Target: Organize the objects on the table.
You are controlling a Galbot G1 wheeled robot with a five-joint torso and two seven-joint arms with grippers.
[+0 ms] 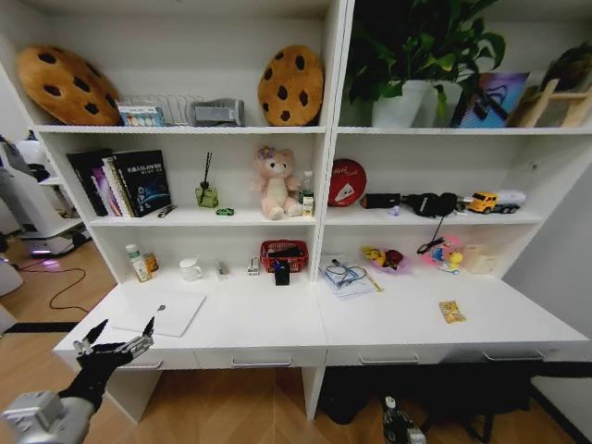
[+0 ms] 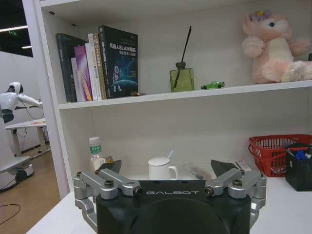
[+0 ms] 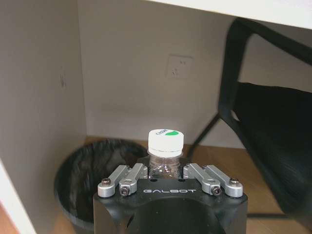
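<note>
A thin silver laptop point(image 1: 157, 312) lies closed on the left end of the white table point(image 1: 388, 324). My left gripper point(image 1: 122, 326) hangs open just off the table's front left corner, in front of the laptop, holding nothing. A green-labelled clear bottle point(image 2: 96, 153) stands at the back left of the table point(image 2: 287, 204). On the shelf above sits the tiny green toy car point(image 1: 225, 212). Under the table, my right gripper point(image 3: 165, 168) is shut on a clear bottle with a white cap point(image 3: 165, 141), to the right of a black bin point(image 3: 92, 175).
A white mug point(image 1: 190, 269), a red mesh basket point(image 1: 283, 252), papers with a cable point(image 1: 344, 277) and toys point(image 1: 388, 259) line the back of the table. Shelves with books point(image 1: 129, 182) and a pink plush bear point(image 1: 276, 182) rise behind it. A black chair point(image 3: 273, 126) stands under the table.
</note>
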